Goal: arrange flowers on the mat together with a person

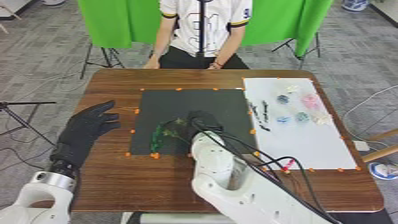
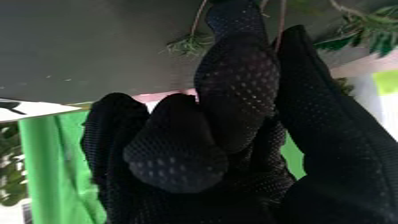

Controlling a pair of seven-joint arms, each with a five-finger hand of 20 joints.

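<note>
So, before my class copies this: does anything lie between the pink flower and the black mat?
Yes. From the pink flower across the white sheet toward the black mat, a bluish flower comes first, then dark sprigs near the mat.

Far mat [image 1: 185, 100] passable, green sprigs [image 1: 156, 138] obstructing near left

The right hand [image 1: 204, 119] hides part of the dark mat [image 1: 169, 102] under it. In the wrist view, thin stems [image 2: 199, 19] run out of sight at that hand, and a leafy sprig [image 2: 384, 36] beside it is cut off by the edge. To the hand's right, the pale flowers [image 1: 309, 101] are too blurred to identify.
</note>
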